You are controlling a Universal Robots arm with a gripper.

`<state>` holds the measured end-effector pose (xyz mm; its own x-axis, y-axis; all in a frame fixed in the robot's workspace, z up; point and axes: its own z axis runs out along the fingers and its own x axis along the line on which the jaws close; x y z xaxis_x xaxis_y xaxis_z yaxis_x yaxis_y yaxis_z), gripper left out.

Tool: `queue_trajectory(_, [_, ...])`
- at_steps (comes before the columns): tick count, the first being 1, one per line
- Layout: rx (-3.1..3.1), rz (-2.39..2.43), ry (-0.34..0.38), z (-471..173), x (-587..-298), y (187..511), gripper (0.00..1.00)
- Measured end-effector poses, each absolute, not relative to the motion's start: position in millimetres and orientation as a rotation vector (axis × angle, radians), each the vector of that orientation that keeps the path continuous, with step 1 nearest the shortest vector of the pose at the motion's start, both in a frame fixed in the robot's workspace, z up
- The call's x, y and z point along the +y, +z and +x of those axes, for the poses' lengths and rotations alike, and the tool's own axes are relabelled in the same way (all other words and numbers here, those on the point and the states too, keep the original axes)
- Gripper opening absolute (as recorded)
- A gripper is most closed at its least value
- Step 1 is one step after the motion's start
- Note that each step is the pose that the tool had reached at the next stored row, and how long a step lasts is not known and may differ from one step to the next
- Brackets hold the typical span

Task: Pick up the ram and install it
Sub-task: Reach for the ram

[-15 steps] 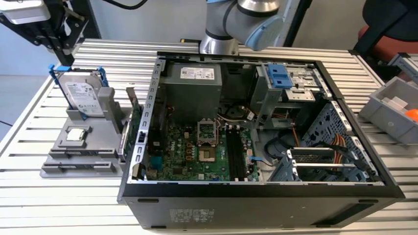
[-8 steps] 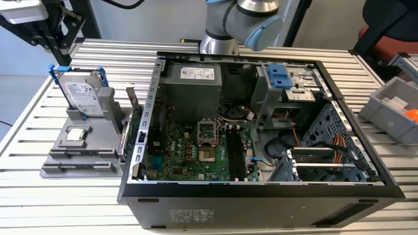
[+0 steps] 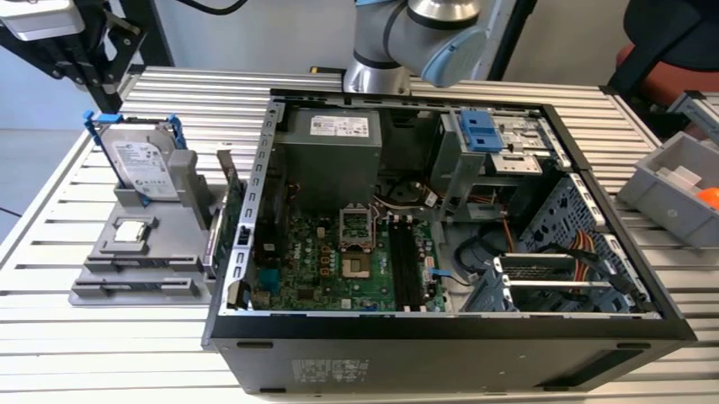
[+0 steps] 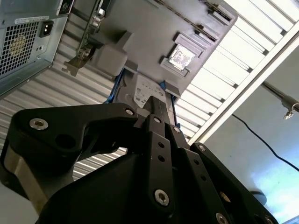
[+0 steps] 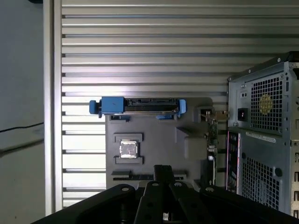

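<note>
The hand (image 5: 163, 170) hangs above the slatted metal bench (image 3: 45, 337), over the near edge of a grey holder (image 5: 159, 140); in both wrist views its black fingers look pressed together with nothing between them. A thin dark strip lies edge-up in the holder's long slot, partly under the fingertips in the first wrist view; this looks to be the ram (image 5: 133, 177), though I cannot be sure. On the same holder a silver hard drive (image 3: 144, 168) with a white printed label stands upright in a blue-tabbed frame, and a square silvery chip (image 5: 128, 149) sits in a recess. Just beside the holder stands a green expansion card (image 3: 232, 227), then the open computer case (image 3: 450, 332), its motherboard (image 3: 326, 269) exposed below a labelled power supply (image 3: 337, 147)
</note>
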<state>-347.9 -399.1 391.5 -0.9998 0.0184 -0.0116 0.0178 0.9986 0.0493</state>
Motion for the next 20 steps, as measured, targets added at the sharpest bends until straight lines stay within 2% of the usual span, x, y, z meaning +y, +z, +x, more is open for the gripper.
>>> queue_trajectory(20, [3.136, 0.029, 0.077, -348, -416, 389, 0.0])
